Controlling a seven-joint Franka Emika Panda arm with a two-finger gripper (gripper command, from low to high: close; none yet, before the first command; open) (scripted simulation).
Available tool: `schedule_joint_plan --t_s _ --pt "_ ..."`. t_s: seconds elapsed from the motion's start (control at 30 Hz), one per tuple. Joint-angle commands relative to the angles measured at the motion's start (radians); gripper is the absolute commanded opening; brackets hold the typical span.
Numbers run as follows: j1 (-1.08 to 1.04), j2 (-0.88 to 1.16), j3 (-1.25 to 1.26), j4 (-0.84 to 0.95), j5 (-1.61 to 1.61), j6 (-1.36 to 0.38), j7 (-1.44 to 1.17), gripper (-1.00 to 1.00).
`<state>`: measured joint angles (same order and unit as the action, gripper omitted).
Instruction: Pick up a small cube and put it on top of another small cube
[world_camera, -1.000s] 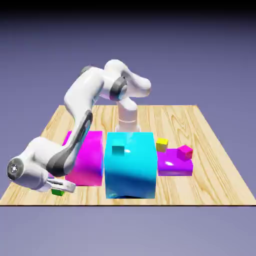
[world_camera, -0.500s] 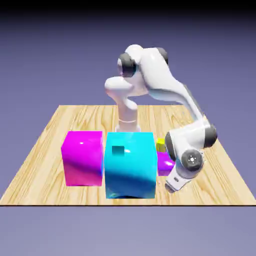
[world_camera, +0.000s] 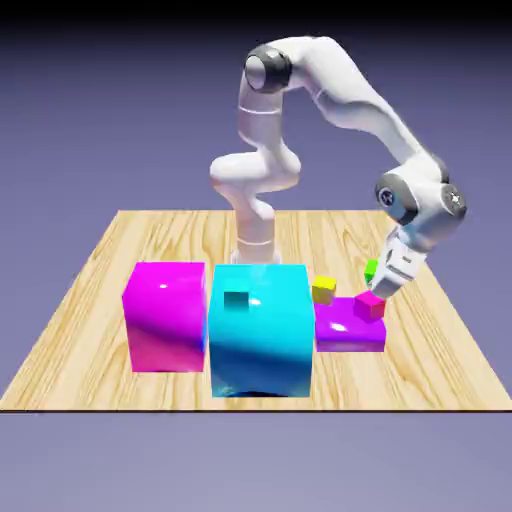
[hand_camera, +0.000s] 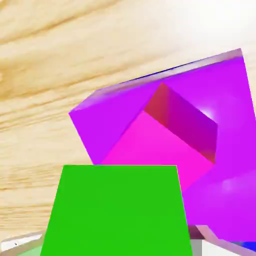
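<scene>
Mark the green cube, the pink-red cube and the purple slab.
green cube (hand_camera: 117, 210), hand view, its facing side
pink-red cube (world_camera: 371, 304), exterior view, its top
purple slab (world_camera: 345, 335), exterior view, its front edge

The scene is evenly and brightly lit, and both views are rendered sharp. White glare is seen on the cyan block (world_camera: 260, 330) and the purple slab (hand_camera: 225, 130). The backdrop is darkened toward the top.

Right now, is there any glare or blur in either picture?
Exterior view: sharp, soft sheen on the big cyan block. Hand view: white glare washes out the wood at top right; the green cube looms large, between the fingertips.
</scene>
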<state>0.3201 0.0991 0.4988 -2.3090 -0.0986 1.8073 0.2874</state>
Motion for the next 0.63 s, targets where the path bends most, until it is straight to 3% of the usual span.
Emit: schedule_joint_plan --t_s 0.0,0.27,0.33,0.5,0.53,0.6 --pt "0.001 -0.033 0.018 -0.036 -0.021 0.008 0.001 -1.00" --pt "0.040 -0.295 0.155 -0.318 -0.175 0.065 0.011 -1.00" --pt "0.018 -0.304 0.143 -0.323 -0.193 0.061 0.024 -1.00" --pt "-0.030 -0.196 0.125 -0.425 -0.315 0.236 0.120 -1.00" --pt "-0.030 -0.196 0.125 -0.425 -0.315 0.236 0.120 1.00" --pt "-0.018 -0.223 0.129 -0.400 -0.285 0.192 0.096 1.00"
